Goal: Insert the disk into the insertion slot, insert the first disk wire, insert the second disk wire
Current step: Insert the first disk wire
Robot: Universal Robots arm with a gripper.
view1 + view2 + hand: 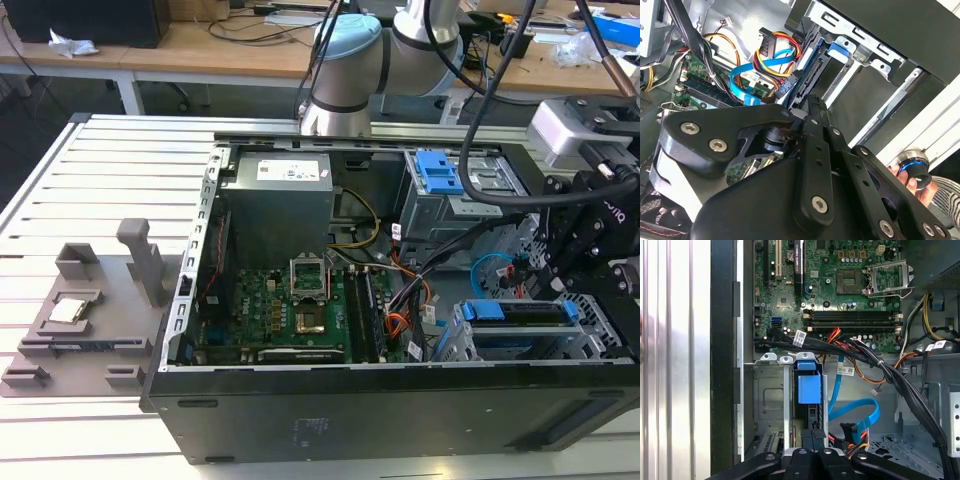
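Disk (pixel 809 389) sits in the insertion slot (pixel 769 400), seated by my judgement. My tool (pixel 817 434), closed narrow and empty, hovers just behind it. The second disk wire (pixel 862 410) loops nearby, apparently unplugged, so wiring needs a precise connector pinch.

Insertion slot (pixel 767 395): dull grey sheet metal, perforated. Disk (pixel 809 387): smooth bright-blue plastic caddy. Second disk wire (pixel 860 410): glossy light-blue sheath. Computer case (pixel 350 410): matt black panel. Surface (pixel 100 180): pale ribbed metal with a satin finish.
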